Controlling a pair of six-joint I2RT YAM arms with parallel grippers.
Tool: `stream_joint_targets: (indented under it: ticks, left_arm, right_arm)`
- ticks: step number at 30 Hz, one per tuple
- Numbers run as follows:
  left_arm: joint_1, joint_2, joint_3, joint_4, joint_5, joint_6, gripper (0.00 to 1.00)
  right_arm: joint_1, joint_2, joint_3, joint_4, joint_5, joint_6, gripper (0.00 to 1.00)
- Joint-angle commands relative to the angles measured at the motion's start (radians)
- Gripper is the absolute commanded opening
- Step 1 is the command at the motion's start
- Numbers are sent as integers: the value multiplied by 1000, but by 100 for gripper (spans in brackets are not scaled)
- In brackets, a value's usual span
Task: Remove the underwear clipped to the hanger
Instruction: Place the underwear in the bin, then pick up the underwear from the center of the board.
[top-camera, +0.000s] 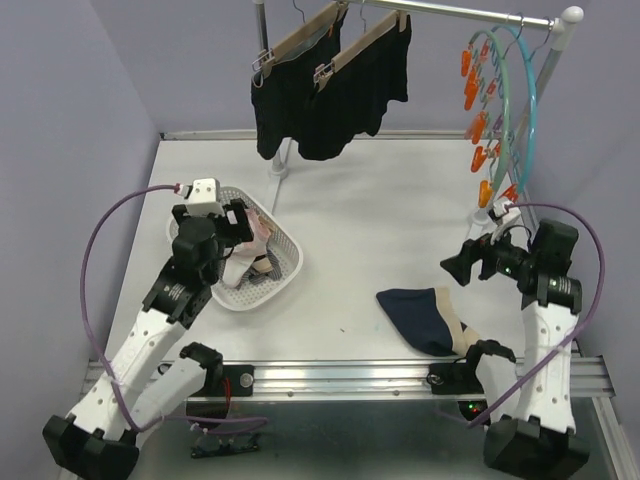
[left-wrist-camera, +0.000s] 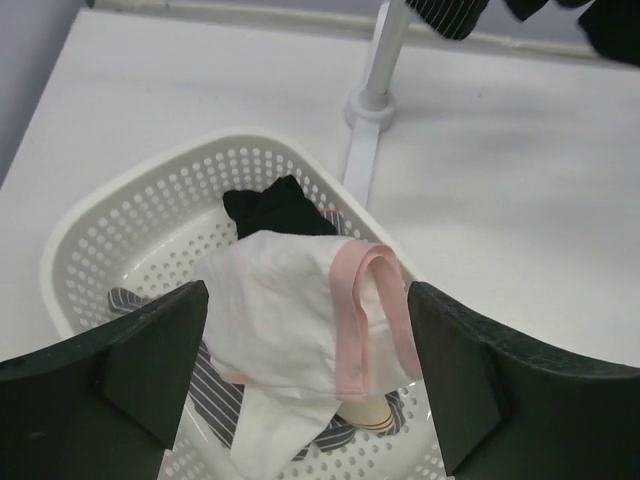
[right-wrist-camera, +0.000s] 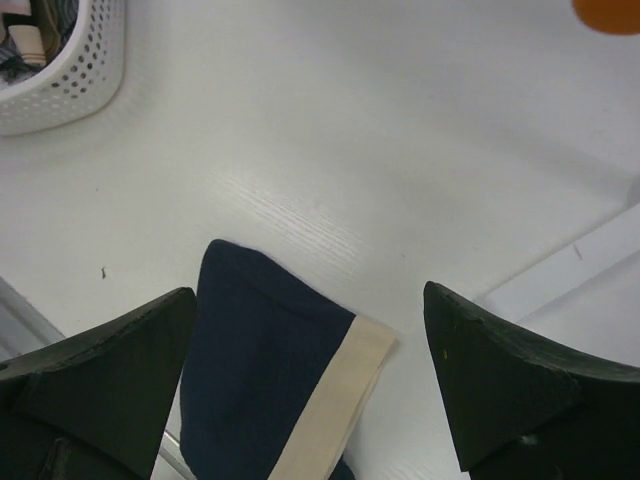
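Two black boxer-style underwear (top-camera: 285, 100) (top-camera: 360, 85) hang clipped to wooden hangers (top-camera: 300, 40) on the rail at the back. My left gripper (top-camera: 240, 225) (left-wrist-camera: 305, 370) hangs open over the white basket (top-camera: 285, 275) (left-wrist-camera: 150, 170). White-pink underwear (left-wrist-camera: 290, 310) (top-camera: 258, 235) lies loose between its wide jaws, on top of a grey-striped piece (left-wrist-camera: 215, 395) and a black piece (left-wrist-camera: 275, 210). My right gripper (top-camera: 452, 268) (right-wrist-camera: 305, 380) is open and empty above navy underwear with a cream waistband (top-camera: 420, 315) (right-wrist-camera: 260, 370), which lies flat on the table.
A round teal hanger with orange clips (top-camera: 490, 110) hangs at the back right. The rack's pole base (top-camera: 277, 170) (left-wrist-camera: 370, 105) stands just behind the basket. A metal rail (top-camera: 350, 375) runs along the table's near edge. The basket's corner (right-wrist-camera: 70, 70) shows in the right wrist view.
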Motion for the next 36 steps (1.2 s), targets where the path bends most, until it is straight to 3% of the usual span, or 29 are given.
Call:
stream_joint_targets:
  ticks: [1, 4, 7, 16, 19, 30, 33, 36]
  left_arm:
    - [6, -148, -61, 72, 68, 147, 94]
    - [6, -238, -133, 126, 74, 174, 97]
    - [6, -340, -179, 178, 94, 181, 99]
    - [7, -365, -187, 180, 72, 177, 99]
    - [7, -363, -187, 180, 65, 178, 99]
    - [7, -371, -195, 192, 69, 183, 99]
    - [7, -371, -195, 192, 66, 184, 99]
    - [7, -380, -198, 192, 55, 186, 99]
  right_arm:
    - [-5, 194, 170, -246, -116, -321, 100]
    - [12, 293, 248, -378, -52, -466, 100]
    - [109, 408, 284, -446, 67, -508, 100]
    - [775, 534, 158, -250, 562, -241, 99]
    - [891, 585, 112, -206, 661, -185, 100]
    - [1037, 689, 29, -166, 773, -160, 99]
    - [1066, 749, 35, -159, 790, -149, 91]
    - [1091, 798, 54, -153, 792, -137, 72]
